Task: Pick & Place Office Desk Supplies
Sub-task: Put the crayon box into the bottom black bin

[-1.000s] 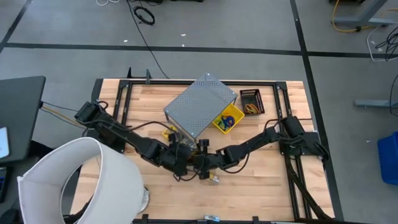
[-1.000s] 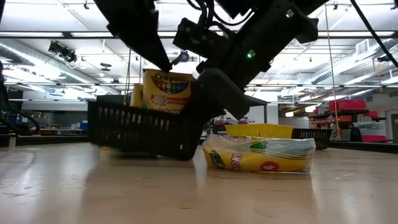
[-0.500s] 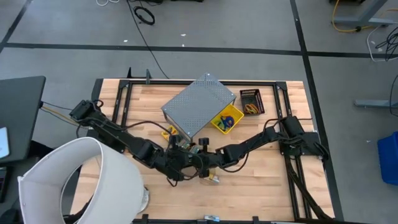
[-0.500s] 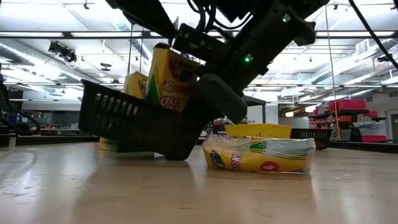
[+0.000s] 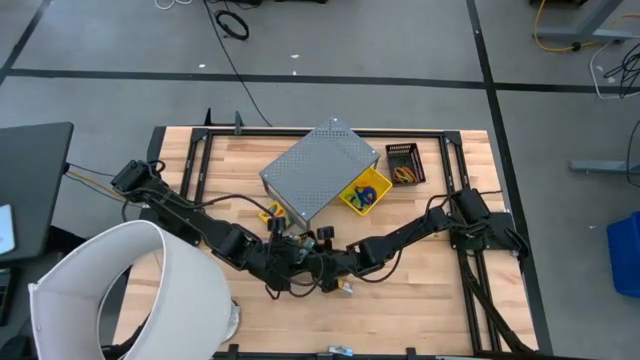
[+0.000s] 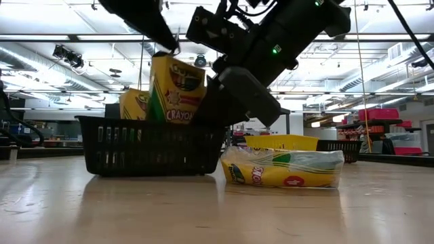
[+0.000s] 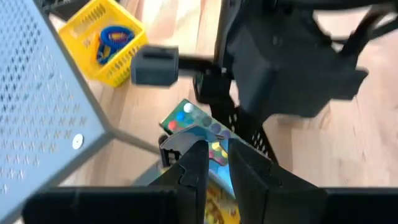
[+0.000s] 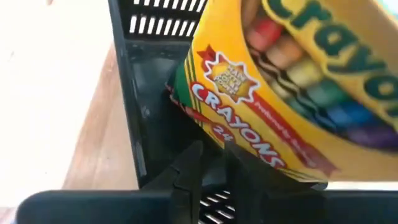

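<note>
A black slotted basket (image 6: 152, 146) sits flat on the table near its front middle. My left gripper (image 7: 214, 167) comes from above and is shut on a yellow-and-green crayon box (image 6: 175, 88) that stands tilted inside the basket. A second crayon box (image 6: 134, 105) shows behind it. My right gripper (image 8: 214, 171) is slightly open at the basket's right-hand wall (image 6: 215, 135). A clear packet of crayons (image 6: 283, 169) lies flat on the table just right of the basket. In the high view both grippers meet over the basket (image 5: 300, 262). My left gripper pinches the crayon box by its top edge (image 7: 208, 140) between the two fingers, coming from above and pointing down. The box leans over, with its lower part down inside the basket. My right gripper is slightly open at the rim of one basket wall (image 8: 211, 199), fingers (image 8: 186, 174) slanting down from the table's right. Its own fingers hide the exact place. The basket rests flat on the table.
A grey perforated metal box (image 5: 322, 170) stands behind the basket. Beside it are a yellow bin with coloured loops (image 5: 366, 190) and a small black tray with orange loops (image 5: 405, 163). A big white cylinder (image 5: 130, 290) fills the near left corner. Bare wood lies near right.
The basket was tipped up on its right end, with its left end raised off the table; it has come down and now lies flat. The crayon box held by my left gripper has stayed tilted and has moved with it a little toward the table's left.
</note>
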Available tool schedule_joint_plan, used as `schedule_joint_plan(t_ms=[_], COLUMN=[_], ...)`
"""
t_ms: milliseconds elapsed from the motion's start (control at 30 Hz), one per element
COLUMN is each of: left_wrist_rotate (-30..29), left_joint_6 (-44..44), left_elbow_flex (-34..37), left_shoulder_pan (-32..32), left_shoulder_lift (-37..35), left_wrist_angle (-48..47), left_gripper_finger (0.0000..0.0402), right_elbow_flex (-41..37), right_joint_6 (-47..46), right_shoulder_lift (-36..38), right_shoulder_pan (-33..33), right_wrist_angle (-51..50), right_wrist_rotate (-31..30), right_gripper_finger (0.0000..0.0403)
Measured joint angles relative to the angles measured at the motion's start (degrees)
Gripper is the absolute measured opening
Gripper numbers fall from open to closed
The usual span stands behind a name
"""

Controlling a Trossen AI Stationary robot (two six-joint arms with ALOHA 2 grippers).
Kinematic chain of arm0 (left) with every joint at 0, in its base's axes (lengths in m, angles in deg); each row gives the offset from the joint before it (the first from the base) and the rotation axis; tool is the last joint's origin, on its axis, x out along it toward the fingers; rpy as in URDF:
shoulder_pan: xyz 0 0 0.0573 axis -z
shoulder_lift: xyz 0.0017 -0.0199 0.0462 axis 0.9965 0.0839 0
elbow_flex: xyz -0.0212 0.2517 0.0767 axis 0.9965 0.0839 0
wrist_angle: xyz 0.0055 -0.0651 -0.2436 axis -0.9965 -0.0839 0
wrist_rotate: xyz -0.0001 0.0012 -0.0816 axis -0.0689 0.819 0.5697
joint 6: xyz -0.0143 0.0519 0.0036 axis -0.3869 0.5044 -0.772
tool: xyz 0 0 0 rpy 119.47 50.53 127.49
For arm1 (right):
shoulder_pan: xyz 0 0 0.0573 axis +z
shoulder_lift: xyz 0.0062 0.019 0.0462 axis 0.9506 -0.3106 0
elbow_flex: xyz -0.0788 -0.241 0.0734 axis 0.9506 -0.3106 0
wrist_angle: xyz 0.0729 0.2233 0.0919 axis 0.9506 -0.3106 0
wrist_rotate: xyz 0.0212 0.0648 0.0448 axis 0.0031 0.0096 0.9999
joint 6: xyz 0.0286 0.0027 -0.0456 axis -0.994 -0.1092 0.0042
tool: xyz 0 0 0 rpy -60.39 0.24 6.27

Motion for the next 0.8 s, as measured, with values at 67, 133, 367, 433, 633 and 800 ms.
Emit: schedule_joint_plan(t_ms=[67, 133, 367, 433, 633, 800], left_wrist_rotate=[0.00, -0.04, -0.06, 0.01, -0.82, -6.63], left_joint_6=[-1.46, -2.37, -2.40, -2.19, -1.90, -0.33], left_elbow_flex=[0.00, -0.02, -0.02, -0.02, 0.48, 0.48], left_shoulder_pan=[-0.28, -0.37, -0.78, -1.11, -1.64, -0.80], left_shoulder_lift=[0.10, 0.37, 0.42, 0.42, 0.44, 0.44], left_wrist_angle=[-1.04, -1.89, -1.95, -1.98, -1.32, -1.58], left_gripper_finger=[0.0069, 0.0069, 0.0069, 0.0069, 0.0069, 0.0069], right_elbow_flex=[0.02, 0.02, 1.75, 2.41, 4.13, 4.13], right_joint_6=[0.80, 0.93, 1.37, 2.18, 3.91, 3.42], right_shoulder_lift=[0.00, 0.00, 0.01, 0.09, 0.09, 0.11], right_shoulder_pan=[0.07, 0.45, 0.98, 1.38, 1.83, 1.73], right_wrist_angle=[0.04, 0.58, 1.03, 1.26, 1.28, -0.86], right_wrist_rotate=[-0.29, -2.52, -5.14, -6.17, -5.12, -7.20], right_gripper_finger=[0.0080, 0.0081, 0.0011, 0.0008, 0.0003, 0.0002])
